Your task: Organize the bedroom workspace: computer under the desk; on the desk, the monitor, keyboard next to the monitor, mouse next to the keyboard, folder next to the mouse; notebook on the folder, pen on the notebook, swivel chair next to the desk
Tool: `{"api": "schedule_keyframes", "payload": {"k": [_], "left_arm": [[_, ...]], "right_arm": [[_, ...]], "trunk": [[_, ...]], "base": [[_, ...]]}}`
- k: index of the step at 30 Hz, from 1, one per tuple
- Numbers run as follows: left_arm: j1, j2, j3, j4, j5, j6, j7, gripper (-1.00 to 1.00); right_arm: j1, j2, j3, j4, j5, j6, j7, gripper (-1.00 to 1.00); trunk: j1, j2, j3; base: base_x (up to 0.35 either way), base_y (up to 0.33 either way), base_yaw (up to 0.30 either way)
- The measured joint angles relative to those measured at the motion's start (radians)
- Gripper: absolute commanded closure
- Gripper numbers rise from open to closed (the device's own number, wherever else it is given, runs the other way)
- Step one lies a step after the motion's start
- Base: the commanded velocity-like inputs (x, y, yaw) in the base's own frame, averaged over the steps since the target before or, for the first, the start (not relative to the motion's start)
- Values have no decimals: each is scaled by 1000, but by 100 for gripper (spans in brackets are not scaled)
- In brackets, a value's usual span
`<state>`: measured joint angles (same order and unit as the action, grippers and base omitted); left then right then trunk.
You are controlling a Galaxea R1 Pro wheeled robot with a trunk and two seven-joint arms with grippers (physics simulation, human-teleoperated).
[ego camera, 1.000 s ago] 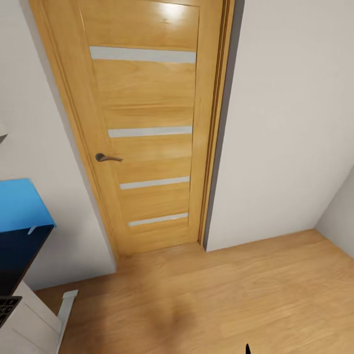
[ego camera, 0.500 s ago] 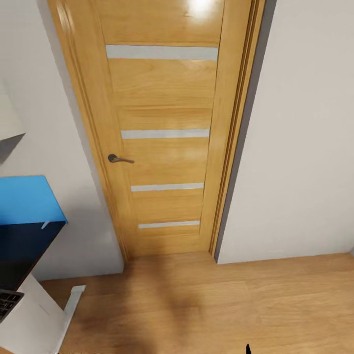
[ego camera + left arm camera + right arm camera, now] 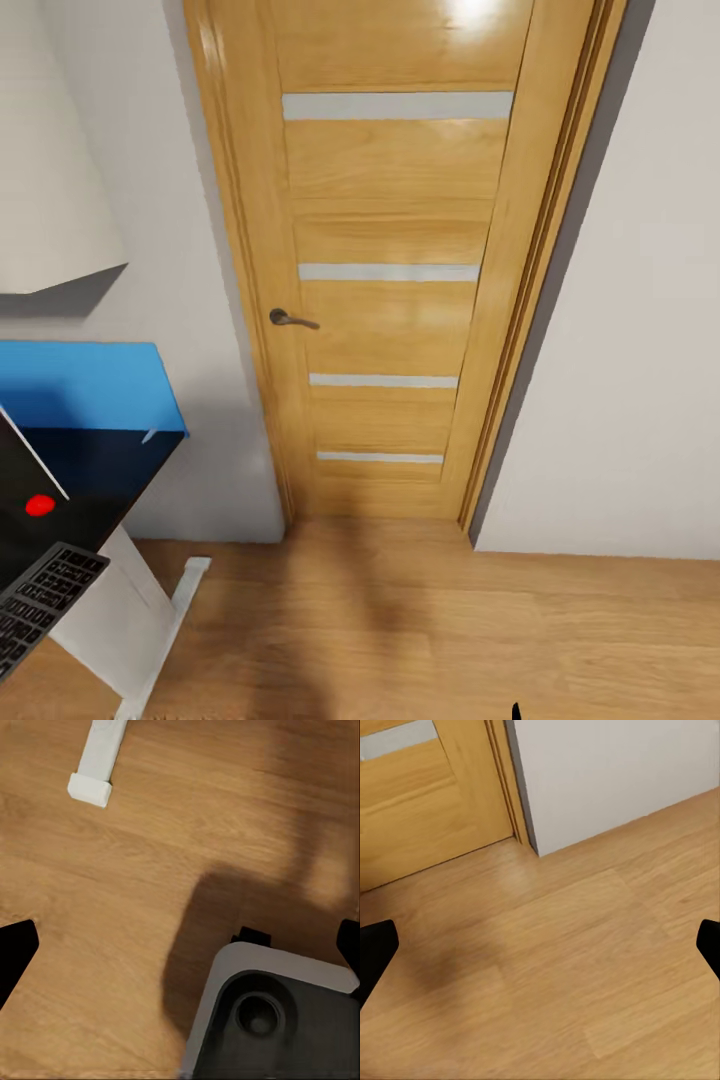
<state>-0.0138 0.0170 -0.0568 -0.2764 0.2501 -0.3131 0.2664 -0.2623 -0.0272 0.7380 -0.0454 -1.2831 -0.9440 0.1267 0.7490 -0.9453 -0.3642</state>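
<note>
The black desk [image 3: 115, 468] with its white leg [image 3: 120, 625] shows at the lower left of the head view. The keyboard [image 3: 40, 600], dark-framed with black keys, lies at the desk's end near the picture's edge. Beside it a dark surface with a thin pale edge carries a red dot [image 3: 39, 505]; I cannot tell what it is. My left gripper [image 3: 180, 949] hangs open over bare wooden floor. My right gripper [image 3: 540, 949] is open too, above the floor near the door frame. Both hold nothing.
A closed wooden door [image 3: 390, 260] with a metal handle [image 3: 290, 320] fills the wall ahead. A blue wall panel [image 3: 80, 385] sits behind the desk, a white unit [image 3: 50, 200] above it. The desk's white foot [image 3: 97, 765] and my own base [image 3: 277, 1016] are on the floor.
The whole head view has panned left, so the door has slid right in the picture. More of the desk, the keyboard and the red dot have come into view.
</note>
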Motion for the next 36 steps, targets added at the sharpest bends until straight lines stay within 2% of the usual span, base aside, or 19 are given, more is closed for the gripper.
{"api": "schedule_keyframes", "payload": {"k": [5,11,19,21,22,23,24,29,36], "left_arm": [[0,6,4,58,24,-50,-1,-100],[0,10,5,66,27,-65,-1,-100],[0,13,6,67,27,-83,-1,-100],[0,11,5,73,28,-136,-1,-100],[0,11,5,77,28,-145,-1,-100],[0,11,5,84,28,-163,-2,-100],[0,11,5,87,28,-169,-2,-100],[0,9,5,91,29,-179,-2,-100],[0,8,6,92,29,-180,0,-100]], "right_arm": [[0,0,3,1,6,-1,-3,-100],[0,-4,4,3,40,-1,-3,-100],[0,-2,7,3,56,-5,-3,-100],[0,1,42,3,79,-20,-3,-100],[0,1,53,3,83,-25,-3,-100],[0,2,86,3,95,-42,-4,-100],[0,3,101,3,98,-51,-4,-100],[0,7,123,6,104,-64,-5,-100],[0,12,128,30,105,-65,-5,-100]], "trunk": [[0,0,-3],[0,0,-9],[0,0,-17],[0,0,-18],[0,0,-19],[0,0,-19],[0,0,-20],[0,0,-20],[0,0,-23]], "base": [[0,0,271],[0,0,248],[0,0,232],[0,0,157],[0,0,72],[0,0,46],[0,0,37],[0,0,95],[0,0,231]]}}
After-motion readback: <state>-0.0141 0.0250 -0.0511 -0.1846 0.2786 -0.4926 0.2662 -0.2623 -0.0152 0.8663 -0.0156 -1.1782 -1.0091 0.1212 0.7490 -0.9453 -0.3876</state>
